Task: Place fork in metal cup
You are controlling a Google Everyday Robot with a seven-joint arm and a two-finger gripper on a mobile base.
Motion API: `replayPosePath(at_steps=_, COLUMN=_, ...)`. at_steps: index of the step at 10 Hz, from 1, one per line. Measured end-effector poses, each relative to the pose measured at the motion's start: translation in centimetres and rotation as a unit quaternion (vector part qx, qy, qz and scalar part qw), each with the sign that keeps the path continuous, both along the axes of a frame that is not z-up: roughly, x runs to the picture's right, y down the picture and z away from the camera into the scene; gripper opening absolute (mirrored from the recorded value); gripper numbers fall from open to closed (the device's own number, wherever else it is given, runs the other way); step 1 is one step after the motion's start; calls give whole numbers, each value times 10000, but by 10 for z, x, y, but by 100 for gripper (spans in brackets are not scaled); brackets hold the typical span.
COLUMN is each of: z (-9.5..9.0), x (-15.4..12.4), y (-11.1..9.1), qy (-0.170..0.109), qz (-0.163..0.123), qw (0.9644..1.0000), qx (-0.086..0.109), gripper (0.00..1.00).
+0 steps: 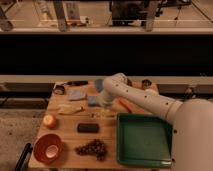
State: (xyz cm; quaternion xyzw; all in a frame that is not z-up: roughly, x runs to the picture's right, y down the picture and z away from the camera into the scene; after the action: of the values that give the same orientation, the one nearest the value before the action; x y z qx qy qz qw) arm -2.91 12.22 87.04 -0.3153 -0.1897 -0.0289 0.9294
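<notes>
The fork is a thin pale sliver lying on the wooden table, just behind the black block. My gripper hangs at the end of the white arm, close above the fork's far end. The metal cup is a small dark cylinder with a brighter rim at the table's back right, well to the right of the gripper. The arm crosses the table from the right and hides part of the grey-blue cup.
A green tray fills the front right. An orange bowl, grapes, an orange fruit, a pale yellow object, blue-grey pads, a black-handled tool, a round pale-rimmed object and an orange item lie around.
</notes>
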Motion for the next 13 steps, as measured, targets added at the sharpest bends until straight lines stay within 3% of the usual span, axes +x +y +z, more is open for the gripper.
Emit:
replayPosePath(at_steps=4, z=2, x=-2, y=4, qy=-212, qz=66, qw=9995, qx=-207, gripper=80)
replayPosePath(at_steps=6, z=-5, x=7, y=-3, qy=-197, qz=81, qw=9997, qx=-127, gripper=80)
replayPosePath(at_steps=9, z=-16, x=20, y=-12, qy=-120, qz=133, qw=9997, qx=153, gripper=80)
replayPosePath(at_steps=13, z=-2, x=24, y=11, qy=-109, qz=225, qw=9996, qx=127, gripper=80)
